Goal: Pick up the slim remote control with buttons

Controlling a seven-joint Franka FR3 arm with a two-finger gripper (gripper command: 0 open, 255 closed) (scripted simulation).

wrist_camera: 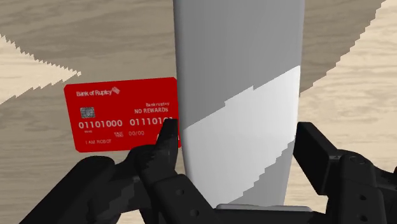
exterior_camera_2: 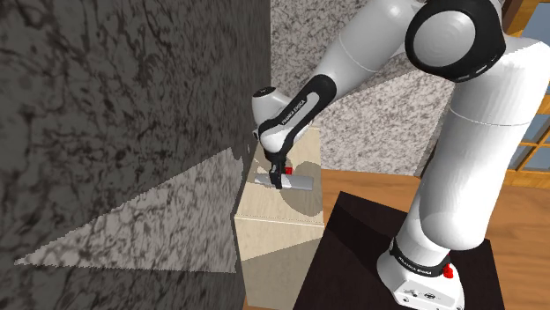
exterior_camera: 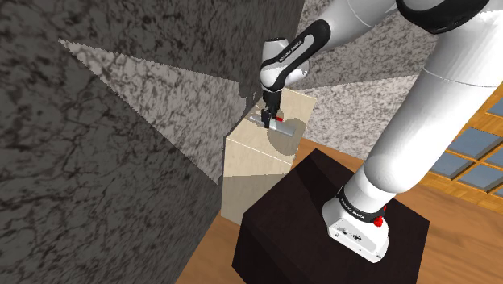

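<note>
The worktop (exterior_camera: 256, 153) is the flat top of a pale wooden box that stands against the walls, beside the dark stand (exterior_camera: 322, 218) of the arm. Around the middle of this worktop is the slim remote control (wrist_camera: 235, 76). It is drawn plain grey, and no buttons can be made out on it. The end effector (wrist_camera: 235, 137) comes down on it from above and is open around it, with one black finger beside each long side. Whether the remote control rests on the wood or is just above it, I cannot tell.

Just beside the remote control a red bank card (wrist_camera: 121, 114) lies flat on the worktop, with white numbers and the words "Bank of Ruptcy". One fingertip (wrist_camera: 168, 130) overlaps the card's edge.

A shadow with a jagged border falls across part of the wood and the remote control. The near wall (exterior_camera: 97, 121) is dark grey mottled stone. The wall behind the box (exterior_camera_2: 370, 123) is lighter and speckled. The floor (exterior_camera: 209, 258) is of warm brown wood.
</note>
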